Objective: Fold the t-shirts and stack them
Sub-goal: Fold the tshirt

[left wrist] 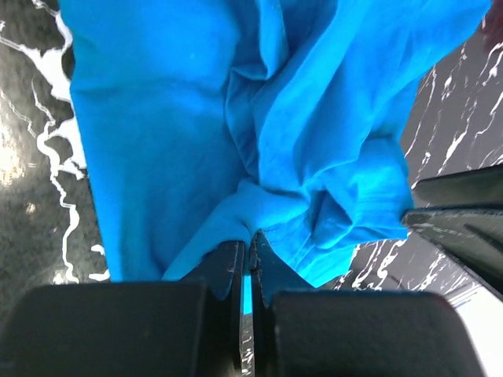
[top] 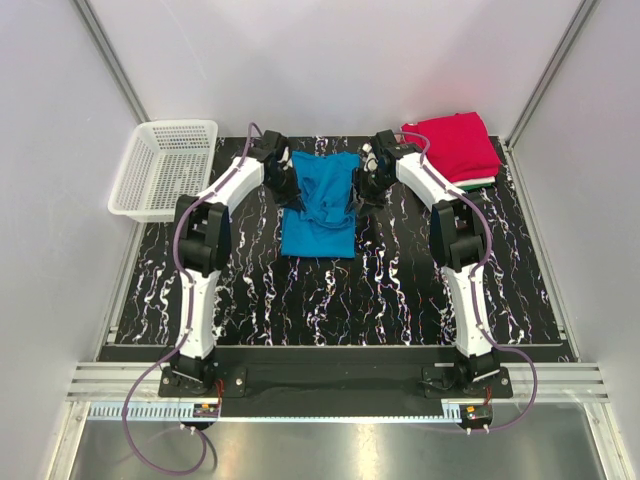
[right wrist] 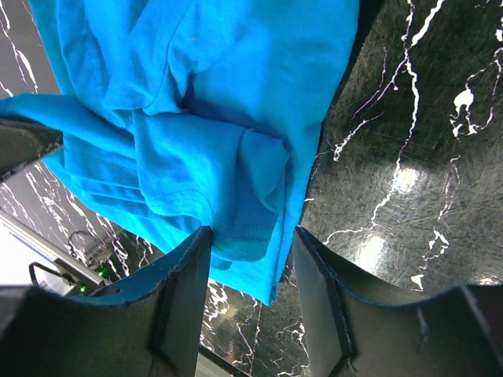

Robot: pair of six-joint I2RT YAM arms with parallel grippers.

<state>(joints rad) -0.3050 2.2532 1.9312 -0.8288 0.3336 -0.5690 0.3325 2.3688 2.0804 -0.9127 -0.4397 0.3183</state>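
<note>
Black marbled table (top: 400,300) inside white-walled cell. Blue t-shirt (top: 318,228) rumpled at far centre, between both arms. White mesh basket (top: 165,165) beside far-left corner. Folded stack (top: 455,145), red on top, at far-right corner. Left gripper (left wrist: 250,245) clenched on shirt fold. Right gripper (right wrist: 251,236) jaws spread, straddling shirt hem, not pinching.
</note>
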